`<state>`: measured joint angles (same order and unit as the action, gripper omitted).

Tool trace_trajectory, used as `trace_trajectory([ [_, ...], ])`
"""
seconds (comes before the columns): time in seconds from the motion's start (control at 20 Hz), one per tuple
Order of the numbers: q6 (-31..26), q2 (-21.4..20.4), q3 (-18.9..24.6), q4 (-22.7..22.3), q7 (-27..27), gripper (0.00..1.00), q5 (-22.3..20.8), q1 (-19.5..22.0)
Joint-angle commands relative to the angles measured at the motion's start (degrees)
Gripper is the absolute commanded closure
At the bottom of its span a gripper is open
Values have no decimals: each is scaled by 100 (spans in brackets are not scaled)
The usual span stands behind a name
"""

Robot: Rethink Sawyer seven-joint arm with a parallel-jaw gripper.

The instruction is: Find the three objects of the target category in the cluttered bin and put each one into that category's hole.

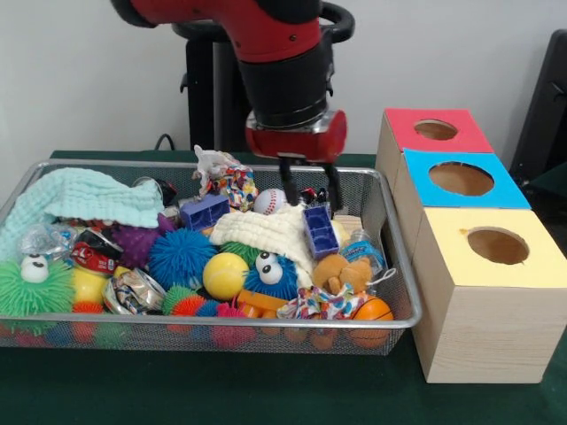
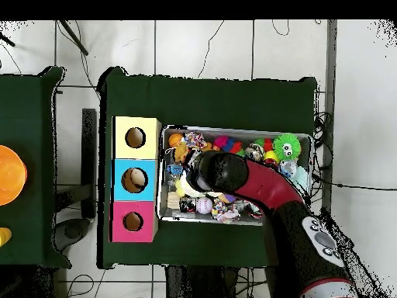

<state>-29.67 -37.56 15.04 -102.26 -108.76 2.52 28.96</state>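
The silver wire-mesh bin (image 1: 213, 323) is packed with toys and cloths; it also shows in the overhead view (image 2: 307, 140). My gripper (image 1: 310, 199) hangs over the bin's right rear part, its fingers apart. A blue perforated block (image 1: 321, 232) stands tilted on a white cloth (image 1: 266, 232), right below my left fingertip; I cannot tell if they touch. The hole (image 1: 436, 130) in the red-topped box is in the middle of its top, and shows in the overhead view (image 2: 132, 221). In the overhead view my arm (image 2: 221, 171) hides the gripper.
A blue-topped box (image 1: 461, 179) and a yellow-topped box (image 1: 498, 245) stand in line with the red one, right of the bin. In the bin lie a second blue block (image 1: 205, 212), a baseball (image 1: 269, 201), a yellow ball (image 1: 225, 275), a teddy (image 1: 341, 274) and a teal cloth (image 1: 84, 199).
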Motion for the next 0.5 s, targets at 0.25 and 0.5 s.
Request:
trace_trajectory([
  [0.25,783,504,726,-540,509,0,-1116,652],
  [0.5,949,571,738,-477,289,0,-1381,642],
])
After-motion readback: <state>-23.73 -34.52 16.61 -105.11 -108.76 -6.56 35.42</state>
